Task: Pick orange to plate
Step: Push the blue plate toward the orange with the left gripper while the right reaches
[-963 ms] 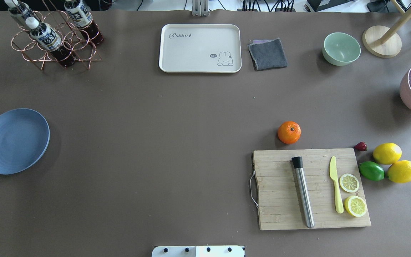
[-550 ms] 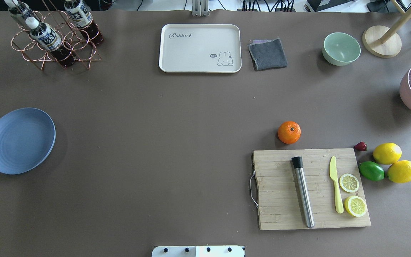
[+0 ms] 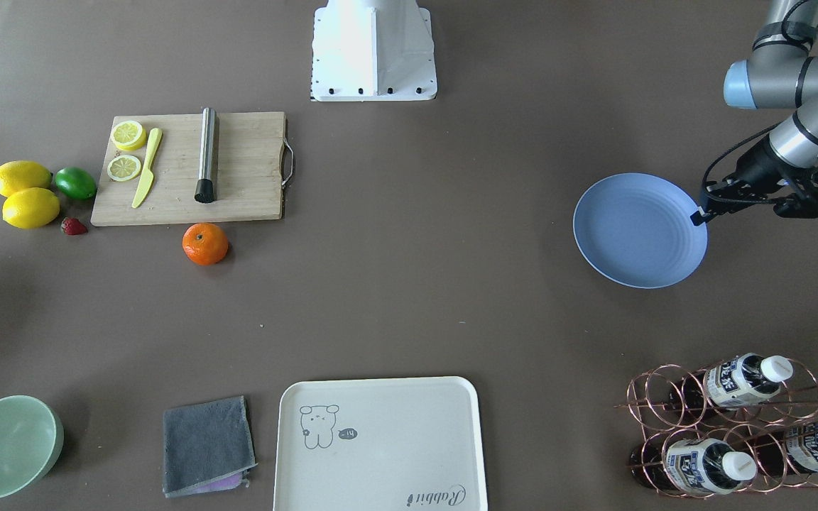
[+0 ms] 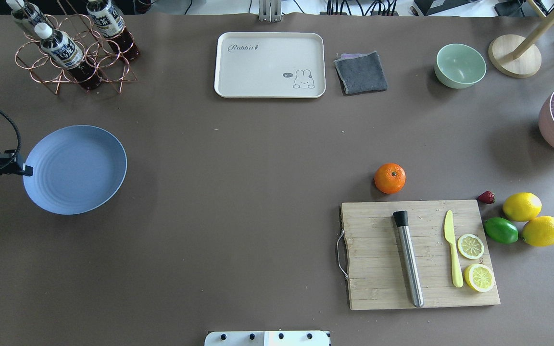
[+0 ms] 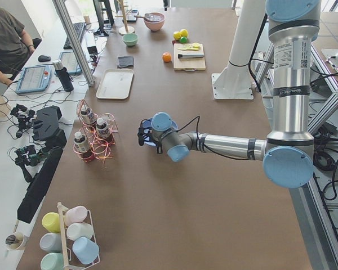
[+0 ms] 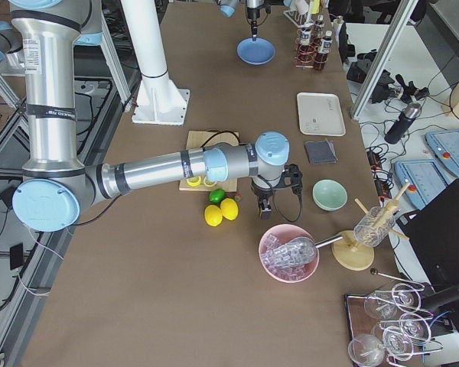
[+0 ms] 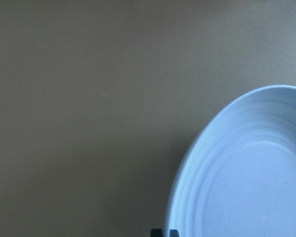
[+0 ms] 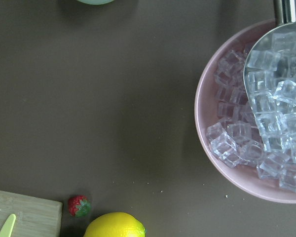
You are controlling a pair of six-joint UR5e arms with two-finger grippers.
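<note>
The orange [image 4: 389, 178] rests on the table just beyond the cutting board's far edge [image 3: 204, 243], with no gripper near it. The periwinkle plate [image 4: 77, 168] is far off on the table's left side [image 3: 636, 231]. My left gripper [image 4: 26, 170] is shut on its rim [image 3: 698, 215], and the left wrist view shows the plate [image 7: 246, 182] beside bare table. My right gripper [image 6: 271, 200] hangs over the table between the lemons and the ice bowl; it is wide open.
The cutting board [image 4: 378, 288] carries a metal muddler, a yellow knife and lemon slices. Two lemons [image 4: 522, 206], a lime [image 4: 501, 230] and a strawberry lie right of it. A pink ice bowl [image 8: 212, 148], green bowl [image 4: 459, 65], cream tray [image 4: 270, 65], grey cloth and bottle rack [image 4: 72, 53] line the far side.
My left gripper has carried the plate to the right and a little farther from the robot, toward the table's middle. The orange has not moved.
</note>
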